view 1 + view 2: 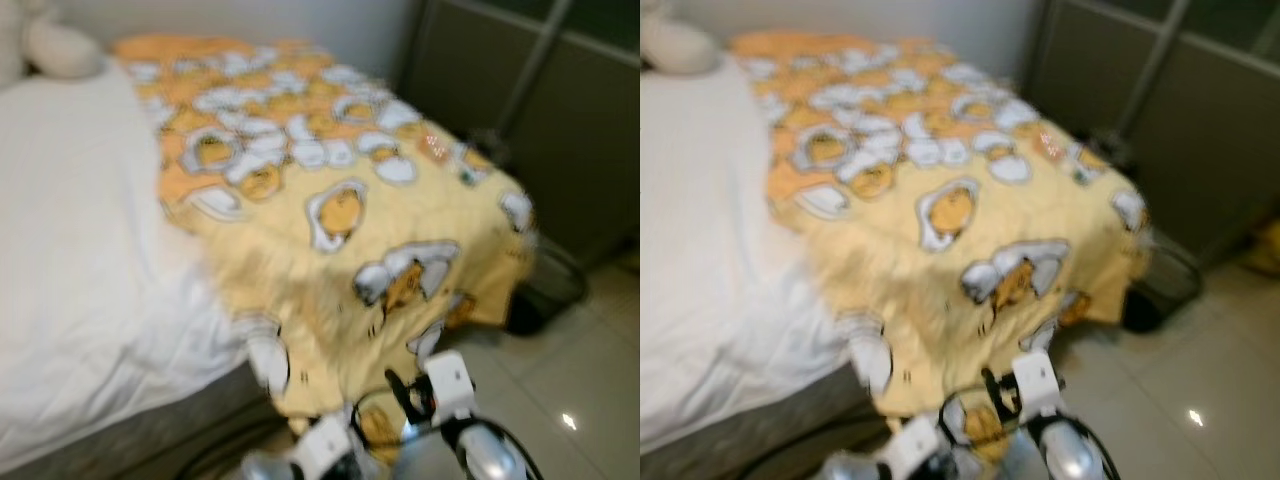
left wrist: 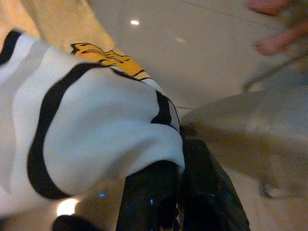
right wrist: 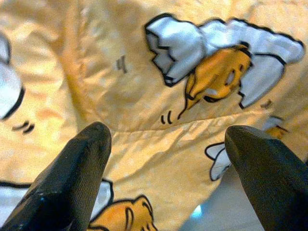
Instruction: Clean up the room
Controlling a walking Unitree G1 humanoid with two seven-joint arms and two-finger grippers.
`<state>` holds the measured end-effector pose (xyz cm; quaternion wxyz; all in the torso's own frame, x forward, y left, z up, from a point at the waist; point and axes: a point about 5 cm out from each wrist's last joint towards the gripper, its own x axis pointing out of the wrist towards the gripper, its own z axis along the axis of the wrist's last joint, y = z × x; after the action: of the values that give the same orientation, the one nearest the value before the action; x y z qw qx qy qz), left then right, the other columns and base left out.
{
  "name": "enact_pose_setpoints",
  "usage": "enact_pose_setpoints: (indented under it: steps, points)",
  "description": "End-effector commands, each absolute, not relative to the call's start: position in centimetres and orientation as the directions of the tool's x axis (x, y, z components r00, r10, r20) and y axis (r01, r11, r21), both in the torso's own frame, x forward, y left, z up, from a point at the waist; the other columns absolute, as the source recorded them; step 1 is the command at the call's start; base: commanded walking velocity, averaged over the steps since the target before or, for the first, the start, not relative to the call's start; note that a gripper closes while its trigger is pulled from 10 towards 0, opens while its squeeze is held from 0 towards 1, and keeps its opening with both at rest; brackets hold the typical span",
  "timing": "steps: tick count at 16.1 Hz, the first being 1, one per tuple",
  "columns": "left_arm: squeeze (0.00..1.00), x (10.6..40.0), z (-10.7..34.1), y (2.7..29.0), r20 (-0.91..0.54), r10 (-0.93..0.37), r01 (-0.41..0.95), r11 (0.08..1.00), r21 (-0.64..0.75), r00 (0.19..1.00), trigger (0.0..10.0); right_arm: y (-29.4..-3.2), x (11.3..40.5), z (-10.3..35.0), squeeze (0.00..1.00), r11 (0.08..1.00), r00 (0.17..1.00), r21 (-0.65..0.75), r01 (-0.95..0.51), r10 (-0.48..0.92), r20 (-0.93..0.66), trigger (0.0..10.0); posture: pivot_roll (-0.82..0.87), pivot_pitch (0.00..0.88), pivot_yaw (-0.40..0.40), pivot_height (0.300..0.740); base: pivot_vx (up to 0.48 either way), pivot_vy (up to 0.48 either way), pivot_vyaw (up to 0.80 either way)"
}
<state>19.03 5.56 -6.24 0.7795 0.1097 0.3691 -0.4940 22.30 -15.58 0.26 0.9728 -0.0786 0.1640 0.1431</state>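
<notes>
A yellow blanket (image 1: 330,200) printed with egg cartoons covers the right half of the bed and hangs over its foot corner toward the floor. My left gripper (image 2: 175,166) is shut on a white and black printed fold of the blanket's hanging edge, low by the floor. My right gripper (image 3: 168,154) is open in front of the hanging blanket (image 3: 159,96), its two black fingers (image 3: 82,168) spread wide with only cloth behind them. In the head views, which are blurred, both wrists sit at the bottom edge under the blanket's corner, the right gripper (image 1: 408,395) pointing forward and down at it.
A white sheet (image 1: 70,250) covers the left of the bed, with a pale pillow (image 1: 60,45) at its head. Dark sliding doors (image 1: 560,120) stand to the right, and a black object (image 1: 545,290) lies on the tiled floor (image 1: 570,400) beside the bed. A person's fingers (image 2: 276,29) are near.
</notes>
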Motion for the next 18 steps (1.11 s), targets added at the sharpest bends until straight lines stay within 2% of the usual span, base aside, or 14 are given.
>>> enact_pose_setpoints:
  steps: [1, 2, 5, 7, 8, 10, 12, 15, 17, 18]
  points:
    - [0.0, 18.7, -6.2, 4.7, -0.684, -0.706, 0.859, 0.454, -0.236, 0.185, 10.0, -16.3, 22.3, 0.3, 0.0, 0.948, 0.907, -0.121, -0.296, 0.238, -0.348, 10.0, 0.01, 0.075, -0.094, 0.74, 0.0, 0.0, 0.0]
    - [0.0, 17.8, -6.6, 4.1, -0.702, -0.702, 0.854, 0.435, -0.287, 0.122, 10.0, -16.5, 22.2, 0.3, 0.0, 0.946, 0.905, -0.126, -0.299, 0.239, -0.352, 10.0, 0.0, 0.076, -0.096, 0.74, 0.0, 0.0, 0.0]
    - [0.0, 16.9, -7.3, 4.9, -0.751, -0.656, 0.842, 0.445, -0.304, 0.076, 10.0, -16.6, 21.8, 0.3, 0.0, 0.944, 0.902, -0.129, -0.304, 0.241, -0.358, 10.0, -0.01, 0.081, -0.094, 0.74, 0.0, 0.0, 0.0]
    - [0.0, 17.4, -7.2, 5.2, -0.738, -0.663, 0.817, 0.491, -0.302, 0.126, 10.0, -16.7, 21.6, 0.2, 0.0, 0.944, 0.901, -0.129, -0.303, 0.239, -0.363, 10.0, -0.01, 0.085, -0.09, 0.74, 0.0, 0.0, 0.0]
    - [0.0, 18.4, -6.8, 5.5, -0.732, -0.648, 0.821, 0.524, -0.228, 0.21, 10.0, -16.8, 21.4, 0.1, 0.0, 0.946, 0.9, -0.128, -0.298, 0.234, -0.369, 10.0, -0.01, 0.092, -0.092, 0.74, 0.0, 0.0, 0.0]
    - [0.0, 18.4, -7.0, 6.0, -0.745, -0.628, 0.815, 0.54, -0.21, 0.224, 10.0, -16.5, 21.2, -0.1, 0.0, 0.943, 0.895, -0.123, -0.309, 0.244, -0.374, 10.0, 0.0, 0.093, -0.093, 0.74, -0.362, 0.0, 0.0]
    - [0.0, 18.3, -7.1, 6.0, -0.745, -0.628, 0.81, 0.545, -0.215, 0.225, 10.0, -16.6, 21.1, 0.0, 0.0, 0.943, 0.894, -0.123, -0.31, 0.245, -0.375, 10.0, 0.0, 0.094, -0.095, 0.74, 0.0, 0.0, 0.0]
    - [0.0, 16.6, -7.8, 5.6, -0.803, -0.587, 0.891, 0.414, -0.187, 0.104, 10.0, -16.7, 21.3, 0.0, 0.0, 0.94, 0.891, -0.126, -0.318, 0.25, -0.379, 10.0, 0.0, 0.095, -0.103, 0.74, 0.0, 0.0, 0.0]
    - [0.0, 15.9, -8.2, 5.4, -0.833, -0.551, 0.881, 0.418, -0.22, 0.053, 10.0, -16.6, 21.4, 0.0, 0.0, 0.937, 0.889, -0.128, -0.324, 0.255, -0.38, 10.0, 0.0, 0.093, -0.104, 0.74, 0.0, 0.0, 0.0]
    - [0.0, 15.6, -8.2, 5.2, -0.825, -0.565, 0.862, 0.424, -0.279, 0.011, 10.0, -16.6, 21.5, 0.0, 0.0, 0.936, 0.888, -0.129, -0.326, 0.257, -0.38, 10.0, -0.01, 0.091, -0.102, 0.74, 0.0, 0.0, 0.0]
